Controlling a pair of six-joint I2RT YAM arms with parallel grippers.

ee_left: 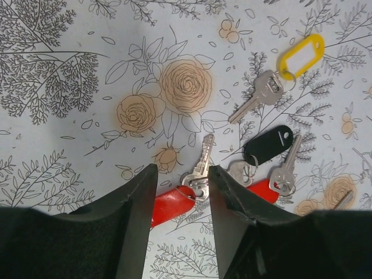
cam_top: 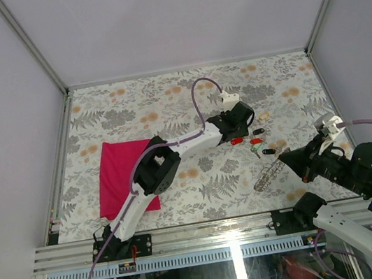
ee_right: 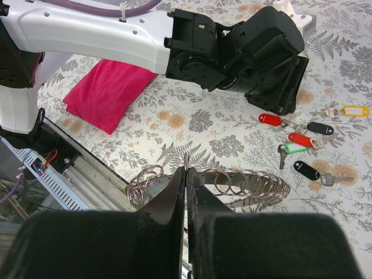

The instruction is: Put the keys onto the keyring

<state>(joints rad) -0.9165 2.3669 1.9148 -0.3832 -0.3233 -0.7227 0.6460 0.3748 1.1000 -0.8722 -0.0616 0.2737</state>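
You have nothing readable here. The yellow tag (ee_left: 300,56), upper right in the left wrist view, shows a blank white window; any marks on the keys (ee_left: 263,93) are too small to tell.

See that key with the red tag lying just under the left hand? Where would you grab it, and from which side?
By the red plastic tag, I'd say, coming straight down from above. It lies flat on the table and looks thicker than the thin metal key on it, so the fingers get more to pinch. The left hand hangs open right over it.
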